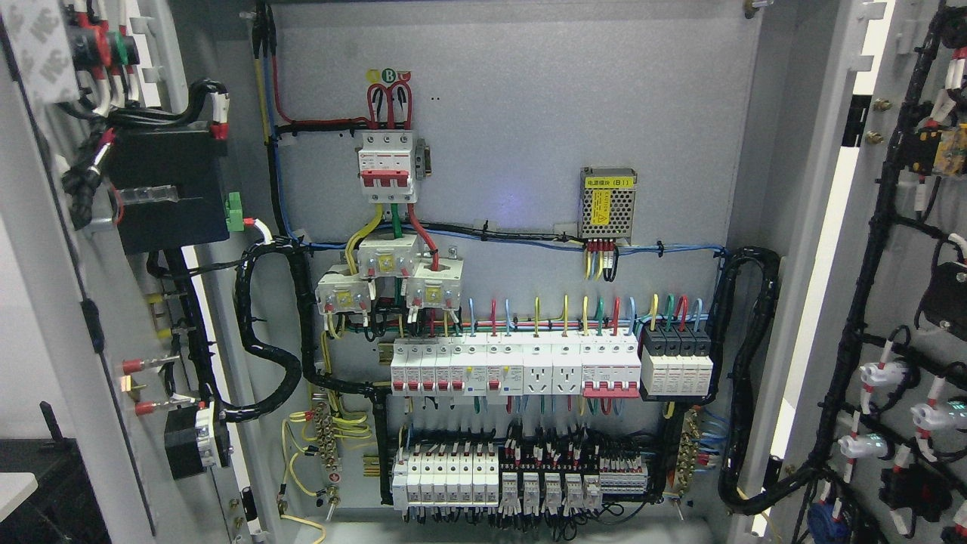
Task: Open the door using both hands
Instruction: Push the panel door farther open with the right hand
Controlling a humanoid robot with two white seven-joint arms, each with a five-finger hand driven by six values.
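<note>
two open doors (45, 249) — one cabinet (514, 113), one mesh-cased power supply (607, 200), three current transformers (387, 261).

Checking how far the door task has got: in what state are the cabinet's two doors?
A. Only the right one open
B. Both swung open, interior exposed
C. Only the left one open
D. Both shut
B: the left door and the right door both stand swung outward, showing their wired inner faces, and the breaker rows on the back panel are in plain view.

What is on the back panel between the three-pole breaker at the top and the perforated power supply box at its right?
In the head view, only bare grey panel lies between the breaker and the power supply.
</note>
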